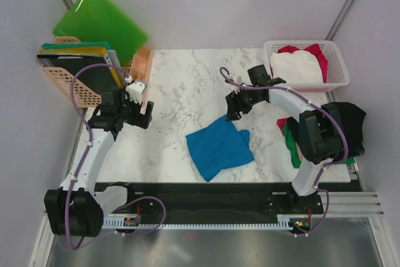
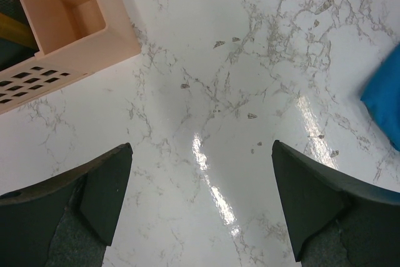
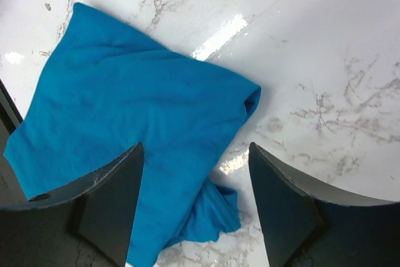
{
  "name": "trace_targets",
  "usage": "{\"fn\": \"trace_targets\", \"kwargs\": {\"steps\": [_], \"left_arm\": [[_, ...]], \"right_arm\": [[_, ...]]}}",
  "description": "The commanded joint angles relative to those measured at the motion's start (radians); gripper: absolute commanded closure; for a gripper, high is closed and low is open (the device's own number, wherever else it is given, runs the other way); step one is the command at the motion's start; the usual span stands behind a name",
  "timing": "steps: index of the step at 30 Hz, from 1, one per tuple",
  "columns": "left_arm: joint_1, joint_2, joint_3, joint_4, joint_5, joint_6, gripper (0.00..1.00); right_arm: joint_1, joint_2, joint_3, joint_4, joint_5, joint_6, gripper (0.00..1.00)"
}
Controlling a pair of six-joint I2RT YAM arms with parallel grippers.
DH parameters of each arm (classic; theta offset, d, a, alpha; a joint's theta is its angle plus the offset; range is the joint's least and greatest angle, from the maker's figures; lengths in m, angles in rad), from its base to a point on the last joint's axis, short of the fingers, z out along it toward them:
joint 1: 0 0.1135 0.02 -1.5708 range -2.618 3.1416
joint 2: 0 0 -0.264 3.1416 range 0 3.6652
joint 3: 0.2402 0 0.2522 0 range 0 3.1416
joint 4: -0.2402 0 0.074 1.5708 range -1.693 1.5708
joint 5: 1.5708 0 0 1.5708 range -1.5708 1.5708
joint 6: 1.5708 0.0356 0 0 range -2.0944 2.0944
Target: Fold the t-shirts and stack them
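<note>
You have the blue t-shirt (image 1: 219, 147) lying loosely folded and rumpled on the marble tabletop (image 1: 181, 85), near its front edge and a little right of centre. Your right hand (image 3: 195, 149) hangs just above the shirt's far right corner with its fingers apart and nothing between them. Further out, a white t-shirt (image 1: 297, 67) and a red t-shirt (image 1: 320, 54) sit in the white basket (image 1: 340, 70) at the far right corner, and your left hand (image 2: 201, 148) hovers spread wide over bare marble beside the peach basket (image 1: 69, 85), well apart from the blue shirt.
</note>
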Motion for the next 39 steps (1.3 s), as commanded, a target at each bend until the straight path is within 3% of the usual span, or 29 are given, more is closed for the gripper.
{"fn": "trace_targets", "kwargs": {"steps": [1, 23, 24, 26, 27, 32, 35, 39], "left_arm": [[-0.006, -0.024, 0.012, 0.008, -0.006, 0.02, 0.0], [-0.006, -0.05, 0.006, -0.006, -0.004, 0.023, 0.0], [-0.006, -0.05, 0.004, -0.005, -0.004, 0.025, 0.0], [-0.006, -0.048, 0.003, -0.006, -0.003, 0.025, 0.0], [-0.006, -0.047, 0.001, -0.005, -0.003, 0.023, 0.0], [-0.006, -0.033, -0.002, -0.002, 0.003, 0.025, 0.0], [-0.006, -0.018, 0.004, 0.0, 0.006, 0.025, 0.0], [-0.006, 0.004, 0.012, 0.003, 0.02, 0.02, 0.0]], "right_arm": [[0.02, 0.044, 0.042, 0.065, -0.065, 0.051, 0.25], [0.04, 0.179, 0.009, 0.191, 0.004, 0.08, 0.3], [0.04, 0.174, 0.003, 0.191, 0.007, 0.08, 0.32], [0.04, 0.165, -0.007, 0.192, 0.012, 0.083, 0.53], [0.04, 0.148, -0.008, 0.191, 0.02, 0.086, 1.0], [0.04, -0.035, -0.008, 0.166, 0.02, 0.101, 1.0], [0.04, -0.314, 0.128, 0.139, 0.012, 0.141, 1.0], [0.04, -0.48, 0.353, 0.096, 0.043, 0.153, 1.0]]}}
